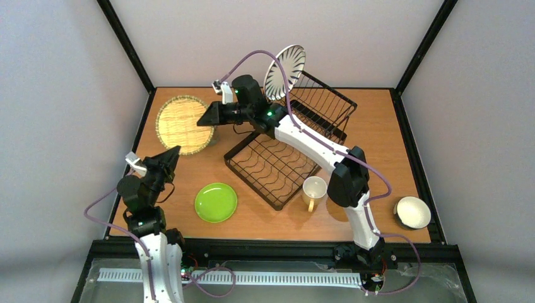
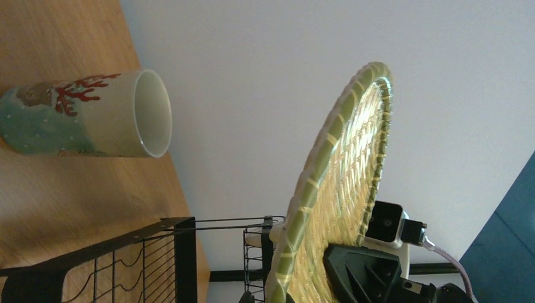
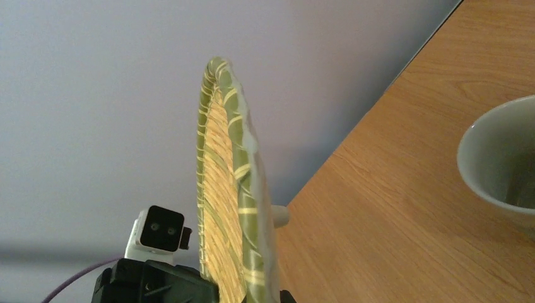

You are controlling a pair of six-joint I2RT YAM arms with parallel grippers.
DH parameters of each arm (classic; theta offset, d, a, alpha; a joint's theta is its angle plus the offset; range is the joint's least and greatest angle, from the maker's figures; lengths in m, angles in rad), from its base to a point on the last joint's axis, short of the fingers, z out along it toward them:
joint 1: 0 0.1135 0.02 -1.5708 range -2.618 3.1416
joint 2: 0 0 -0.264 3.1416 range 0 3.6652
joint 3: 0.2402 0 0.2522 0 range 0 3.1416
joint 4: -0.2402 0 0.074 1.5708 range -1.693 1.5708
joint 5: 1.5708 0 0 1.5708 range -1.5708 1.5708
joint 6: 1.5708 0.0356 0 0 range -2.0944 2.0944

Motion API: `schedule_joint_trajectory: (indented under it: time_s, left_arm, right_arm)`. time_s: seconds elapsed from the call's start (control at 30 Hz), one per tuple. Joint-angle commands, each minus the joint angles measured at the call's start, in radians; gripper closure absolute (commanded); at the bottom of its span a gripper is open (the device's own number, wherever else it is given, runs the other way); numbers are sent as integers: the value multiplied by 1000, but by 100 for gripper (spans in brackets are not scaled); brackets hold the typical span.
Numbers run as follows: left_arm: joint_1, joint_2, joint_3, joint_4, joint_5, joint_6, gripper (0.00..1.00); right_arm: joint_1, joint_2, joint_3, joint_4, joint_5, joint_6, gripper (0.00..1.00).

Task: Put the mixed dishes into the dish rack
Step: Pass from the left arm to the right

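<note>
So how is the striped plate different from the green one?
The striped plate stands on edge in the wire rack; the green plate lies flat on the table. The striped plate is black and white, the green plate plain. Both are round.

The woven plate (image 1: 183, 124) is straw-yellow, and its green rim is wrapped with pale strips. The striped plate (image 1: 285, 71) has black and white lines fanning out from its centre. The flat plate (image 1: 216, 202) is plain lime green. The mug (image 2: 69, 120) shows red coral branches over blue-green, with a cream inside. The bowl (image 1: 412, 212) is cream inside and dark outside. The rack (image 1: 251, 183) is black wire. The tabletop (image 1: 391, 145) is orange-brown wood grain. The arms (image 1: 303, 137) are white and black, with purple cables (image 1: 249, 54).
</note>
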Motion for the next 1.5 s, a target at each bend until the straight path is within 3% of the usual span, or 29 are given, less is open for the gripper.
schedule_joint_trajectory:
  time_s: [0.0, 0.23, 0.4, 0.73, 0.93, 1.47]
  left_arm:
    - [-9, 13, 29, 124, 85, -41, 92]
    - [-9, 29, 87, 127, 93, 12, 39]
    - [-9, 31, 94, 154, 89, 37, 23]
    - [-9, 12, 116, 190, 40, 144, 22]
    - [-9, 1, 103, 261, 11, 165, 28]
    - [-9, 4, 74, 343, -35, 164, 31]
  right_arm:
    - [18, -4, -35, 13, -60, -51, 98]
    - [18, -28, -45, 9, -65, -50, 98]
    - [17, -56, -59, 3, -66, -42, 98]
    - [-1, -96, -44, -61, -76, 45, 98]
    - [-7, -102, -18, -107, -101, 75, 98]
    - [-6, -195, -173, -22, -172, 134, 98]
